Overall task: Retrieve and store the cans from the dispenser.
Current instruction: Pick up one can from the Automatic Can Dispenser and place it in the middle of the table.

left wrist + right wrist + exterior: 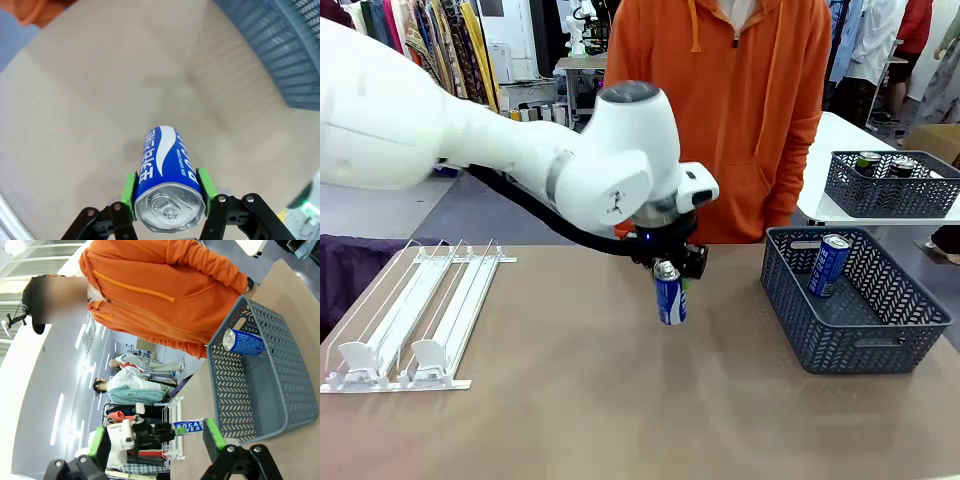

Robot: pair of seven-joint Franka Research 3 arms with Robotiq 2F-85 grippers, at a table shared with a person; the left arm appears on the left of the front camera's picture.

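Note:
My left gripper [668, 278] is shut on a blue can [671, 300] with white lettering and holds it upright above the middle of the table. In the left wrist view the green pads [130, 187] clamp the can [167, 160] on both sides, its silver top towards the camera. The white wire dispenser [410, 320] lies at the table's left, its lanes bare. A second blue can [830, 265] leans inside the dark basket [860, 335] at the right. My right gripper [155, 442] is open, with the basket [260, 390] and its can [245, 342] beyond it.
A person in an orange hoodie [740, 110] stands at the far side of the table. Another dark basket [890, 190] with black cans sits on a white table behind, at the right. Bare tabletop [570, 400] lies between dispenser and basket.

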